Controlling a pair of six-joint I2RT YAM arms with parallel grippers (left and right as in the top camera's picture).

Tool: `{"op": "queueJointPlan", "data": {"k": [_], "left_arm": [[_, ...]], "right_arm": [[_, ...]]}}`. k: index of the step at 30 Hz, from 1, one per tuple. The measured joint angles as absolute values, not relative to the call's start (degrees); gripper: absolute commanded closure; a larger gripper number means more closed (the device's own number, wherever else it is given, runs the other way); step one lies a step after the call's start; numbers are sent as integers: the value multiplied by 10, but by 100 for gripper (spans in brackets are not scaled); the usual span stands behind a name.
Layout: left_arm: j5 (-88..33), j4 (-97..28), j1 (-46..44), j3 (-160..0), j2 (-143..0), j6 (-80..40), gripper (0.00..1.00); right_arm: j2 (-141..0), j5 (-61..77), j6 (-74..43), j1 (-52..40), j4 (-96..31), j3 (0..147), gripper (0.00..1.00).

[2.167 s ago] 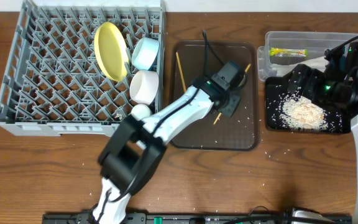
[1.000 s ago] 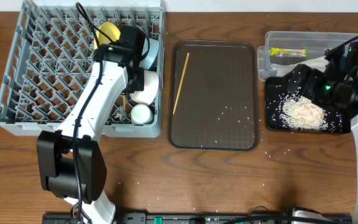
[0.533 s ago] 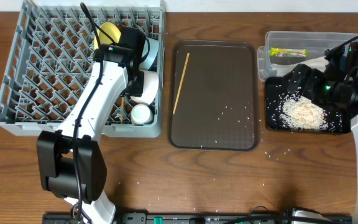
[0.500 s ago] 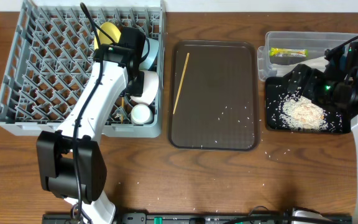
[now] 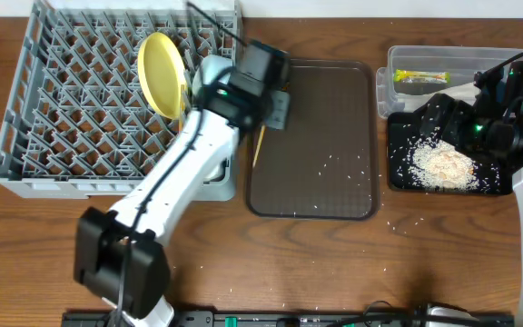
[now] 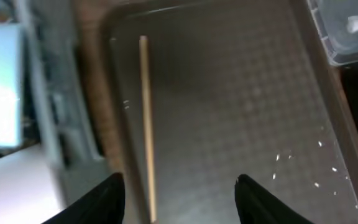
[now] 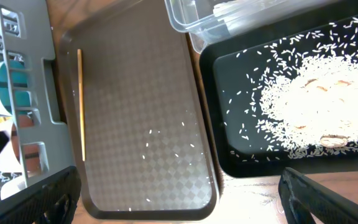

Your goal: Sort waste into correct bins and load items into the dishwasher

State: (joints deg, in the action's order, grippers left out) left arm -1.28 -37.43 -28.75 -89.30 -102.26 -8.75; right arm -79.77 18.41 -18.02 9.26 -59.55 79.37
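My left gripper hangs open over the left edge of the brown serving tray. In the left wrist view its fingers stand apart with nothing between them, and one wooden chopstick lies on the tray just inside the left one. The grey dishwasher rack holds the yellow plate and the light blue bowl. A white bowl shows beside it. My right gripper stays wide open above the black tray of rice scraps. The green-yellow wrapper lies in the clear tub.
Loose rice grains dot the brown tray's near half and the wooden table in front. The rack's right wall borders the tray closely. My left arm crosses the rack's near right corner.
My left gripper opened over the rack's right side, then swung right to the brown tray's left edge, uncovering the plate. The right arm has not moved.
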Motion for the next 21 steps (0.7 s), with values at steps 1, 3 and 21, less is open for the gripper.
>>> {"op": "queueJointPlan", "data": {"k": [1,3,21], "left_arm": [[-6,-364,-300,-893,-1035,-92,40],[4,-347,-305,-893,-1061,-93,40],[34,-233,-284,-893,-1249,-101,39]], "right_arm": [[-798,184,-180,93,-595,794,1],[-798,184,-180,93,-596,794,1],[-798,184,-180,93,-595,794,1]]}}
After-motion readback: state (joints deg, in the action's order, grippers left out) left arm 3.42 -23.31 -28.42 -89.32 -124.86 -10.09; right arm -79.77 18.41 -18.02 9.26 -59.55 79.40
